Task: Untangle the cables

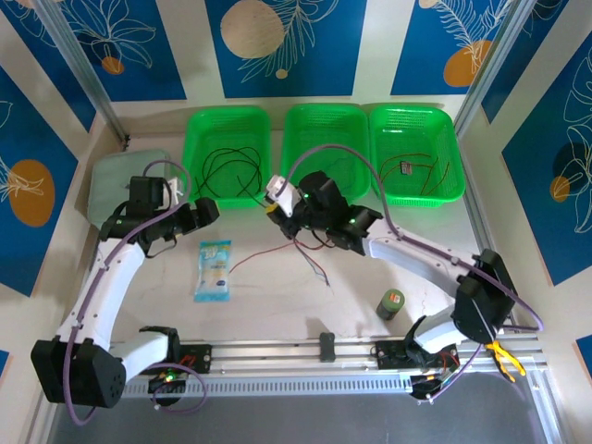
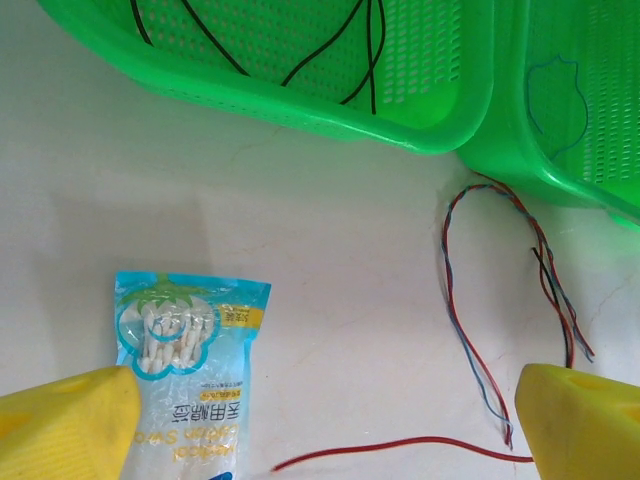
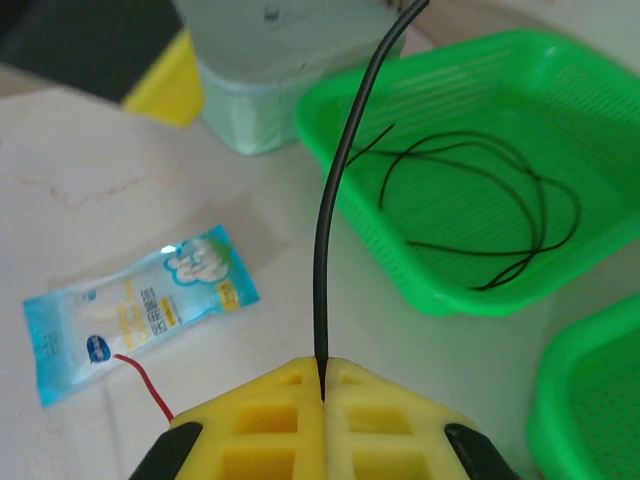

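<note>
A black cable [image 3: 335,190] rises in a curve from my right gripper [image 3: 322,378], whose yellow jaws are pressed shut on it. That gripper [image 1: 276,203] hovers between the left basket [image 1: 196,129] and the middle basket [image 1: 294,125]. A loose tangle of red, blue and black cables [image 1: 310,250] lies on the table below it; a twisted red-blue pair [image 2: 455,260] and a single red cable [image 2: 400,445] are among them. More black cables [image 3: 480,200] rest in the left basket. My left gripper [image 2: 320,440] is open over the table, holding nothing.
A blue cotton-swab packet [image 1: 214,270] lies left of the tangle. A small green can [image 1: 392,303] stands near the right arm's base. The right basket [image 1: 449,125] holds thin wires. A pale green tray [image 1: 116,180] sits at the back left.
</note>
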Robot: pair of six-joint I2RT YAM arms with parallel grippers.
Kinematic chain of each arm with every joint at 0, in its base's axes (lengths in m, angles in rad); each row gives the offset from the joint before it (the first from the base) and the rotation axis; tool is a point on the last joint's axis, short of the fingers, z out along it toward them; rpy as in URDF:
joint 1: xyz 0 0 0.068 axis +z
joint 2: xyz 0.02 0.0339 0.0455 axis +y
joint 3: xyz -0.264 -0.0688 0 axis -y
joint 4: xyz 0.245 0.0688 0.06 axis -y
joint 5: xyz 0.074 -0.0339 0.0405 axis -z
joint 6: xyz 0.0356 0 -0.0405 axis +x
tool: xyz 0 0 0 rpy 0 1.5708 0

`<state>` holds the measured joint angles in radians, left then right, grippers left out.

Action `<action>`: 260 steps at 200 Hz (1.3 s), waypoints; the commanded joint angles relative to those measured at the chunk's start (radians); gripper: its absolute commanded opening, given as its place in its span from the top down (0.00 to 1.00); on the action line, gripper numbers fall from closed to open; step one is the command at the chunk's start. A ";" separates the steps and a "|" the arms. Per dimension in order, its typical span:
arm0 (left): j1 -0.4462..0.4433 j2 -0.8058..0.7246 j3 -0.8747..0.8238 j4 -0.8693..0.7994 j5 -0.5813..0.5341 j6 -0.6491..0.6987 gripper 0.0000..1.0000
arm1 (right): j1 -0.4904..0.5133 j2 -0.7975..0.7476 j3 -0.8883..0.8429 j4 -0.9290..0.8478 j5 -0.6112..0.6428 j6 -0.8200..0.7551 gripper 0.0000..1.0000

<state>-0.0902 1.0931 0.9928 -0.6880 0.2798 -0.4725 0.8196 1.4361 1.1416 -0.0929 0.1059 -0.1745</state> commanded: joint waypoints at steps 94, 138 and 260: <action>-0.019 0.029 0.169 -0.015 0.045 0.078 0.04 | -0.136 -0.189 0.179 -0.025 -0.073 0.003 1.00; -0.027 0.100 0.336 -0.036 0.090 0.060 0.03 | -0.167 -0.212 0.270 -0.014 -0.093 0.005 1.00; -0.348 0.296 0.716 -0.112 0.244 0.164 0.08 | -0.246 -0.207 0.382 -0.036 -0.143 -0.008 1.00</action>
<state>-0.3912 1.3434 1.6684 -0.7391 0.4988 -0.3580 0.5896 1.2381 1.4830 -0.1276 -0.0143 -0.1749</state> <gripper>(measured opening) 0.920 0.052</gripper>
